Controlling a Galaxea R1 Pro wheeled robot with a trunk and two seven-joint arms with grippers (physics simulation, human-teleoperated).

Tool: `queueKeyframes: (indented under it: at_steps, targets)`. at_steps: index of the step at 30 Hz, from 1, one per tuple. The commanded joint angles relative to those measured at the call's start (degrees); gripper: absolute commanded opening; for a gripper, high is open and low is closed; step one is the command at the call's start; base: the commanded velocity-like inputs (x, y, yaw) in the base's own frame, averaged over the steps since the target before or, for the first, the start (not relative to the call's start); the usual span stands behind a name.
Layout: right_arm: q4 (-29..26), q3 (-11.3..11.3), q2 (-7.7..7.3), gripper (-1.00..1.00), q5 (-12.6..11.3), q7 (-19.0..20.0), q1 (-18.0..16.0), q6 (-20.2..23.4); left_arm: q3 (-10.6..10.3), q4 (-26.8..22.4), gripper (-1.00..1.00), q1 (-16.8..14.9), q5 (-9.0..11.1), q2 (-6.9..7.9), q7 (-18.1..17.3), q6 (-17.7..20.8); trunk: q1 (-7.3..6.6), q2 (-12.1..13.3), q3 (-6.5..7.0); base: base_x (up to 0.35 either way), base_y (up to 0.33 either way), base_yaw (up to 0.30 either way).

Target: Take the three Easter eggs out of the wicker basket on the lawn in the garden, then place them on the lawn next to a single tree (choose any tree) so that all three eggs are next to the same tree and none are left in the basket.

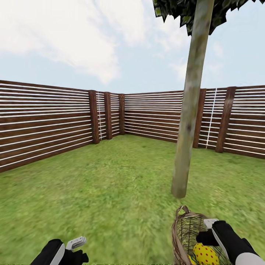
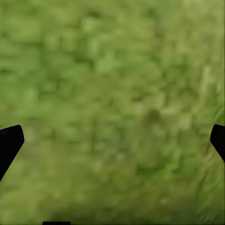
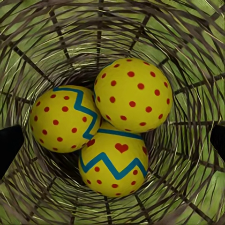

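The wicker basket (image 1: 186, 232) sits on the lawn (image 1: 110, 184) just in front of the tree (image 1: 188, 121). Three yellow Easter eggs lie together at its bottom: a red-dotted one (image 3: 132, 95), one with a blue zigzag (image 3: 63, 118), and one with a zigzag and a red heart (image 3: 114, 161). One dotted egg (image 1: 205, 254) shows through the basket's mouth in the head view. My right gripper (image 1: 207, 235) (image 3: 112, 143) hangs open over the basket's mouth, above the eggs, holding nothing. My left gripper (image 1: 75, 250) (image 2: 112, 140) is open over bare grass.
A dark brown slatted fence (image 1: 48, 121) with thick posts encloses the garden on all visible sides. Open grass stretches to the left of and behind the tree trunk. The tree's dark crown (image 1: 176, 9) is overhead.
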Motion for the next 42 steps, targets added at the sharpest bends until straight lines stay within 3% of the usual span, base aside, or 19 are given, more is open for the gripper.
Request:
queueKeyframes:
  at_steps: [1, 27, 28, 29, 30, 35, 42]
  targets:
    - [-0.10, -0.28, 0.03, 1.00, 0.61, 0.48, -0.03, 0.23, 0.20, -0.05, 1.00, -0.04, -0.02, -0.02, -0.20, 0.30, 0.21, -0.44, -0.25, 0.000, 0.000, 0.000]
    - [-0.11, -0.32, -0.10, 1.00, 0.52, 0.48, -0.06, 0.21, 0.64, -0.32, 1.00, -0.02, 0.34, 0.16, -0.20, 0.55, 1.27, -1.57, -5.93, 0.000, 0.000, 0.000]
    - [-0.10, -0.34, -0.21, 1.00, 0.52, 0.53, -0.05, 0.22, 0.64, -0.32, 1.00, -0.04, 0.34, 0.16, -0.20, 0.56, 1.27, -1.57, -5.93, 0.000, 0.000, 0.000]
    - [-0.08, -0.31, -1.77, 1.00, 0.46, 1.16, -0.04, 0.27, 0.64, -0.32, 1.00, -0.02, 0.30, 0.16, -0.20, 0.53, 1.27, -1.57, -5.93, 0.000, 0.000, 0.000]
    - [-0.08, -0.30, -1.97, 1.00, 0.48, 1.44, -0.04, 0.28, 0.64, -0.32, 1.00, -0.03, 0.30, 0.16, -0.20, 0.53, 1.27, -1.57, -5.93, 0.000, 0.000, 0.000]
    - [-0.08, -0.29, -2.93, 1.00, 0.52, 1.94, -0.04, 0.28, 0.64, -0.26, 1.00, -0.03, 0.25, 0.16, -0.20, 0.48, 1.27, -1.57, -5.93, 0.000, 0.000, 0.000]
    - [-0.08, -0.28, -3.13, 1.00, 0.58, 1.97, -0.04, 0.28, 0.64, -0.23, 1.00, -0.03, 0.28, 0.16, -0.20, 0.45, 1.27, -1.57, -5.93, 0.000, 0.000, 0.000]
